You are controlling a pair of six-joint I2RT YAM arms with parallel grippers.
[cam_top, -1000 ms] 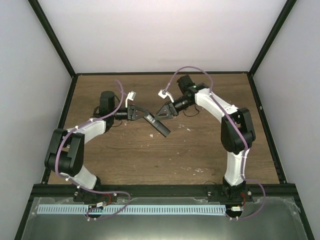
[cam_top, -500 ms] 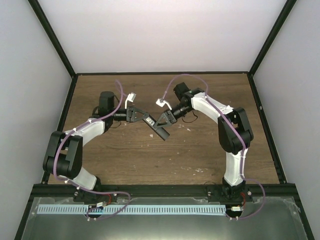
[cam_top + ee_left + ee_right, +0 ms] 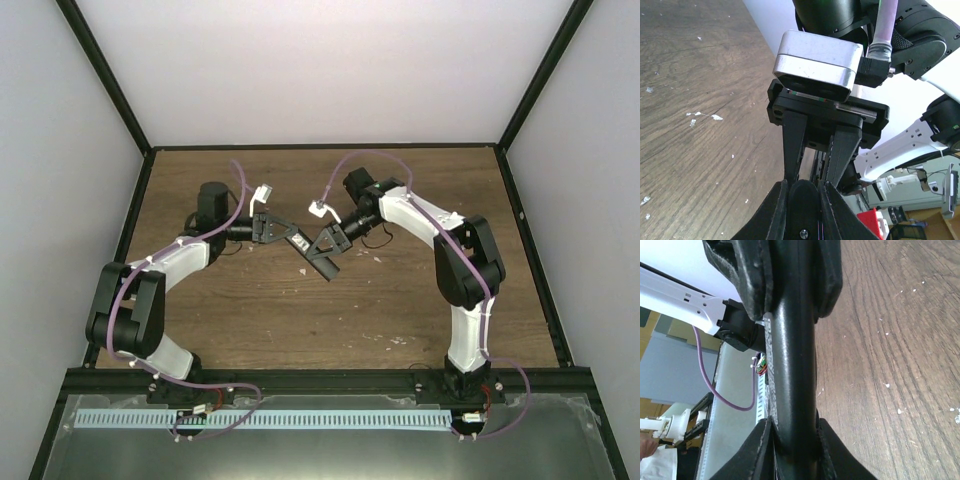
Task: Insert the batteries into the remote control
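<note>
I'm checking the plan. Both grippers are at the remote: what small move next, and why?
Probably squeeze the right gripper shut first: its fingers hug the remote, but a firm grip isn't evident. The left gripper clamps one end, off the table. No batteries are in view.

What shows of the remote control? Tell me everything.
The remote control is a slim, glossy black bar, plastic by its look, with a rounded end. It hangs above the wooden table, slanting in the top view from far left to near right. The left gripper clamps one end and the right gripper pinches it further along. No buttons show, but a pale patch near the left gripper is likely the battery bay.
</note>
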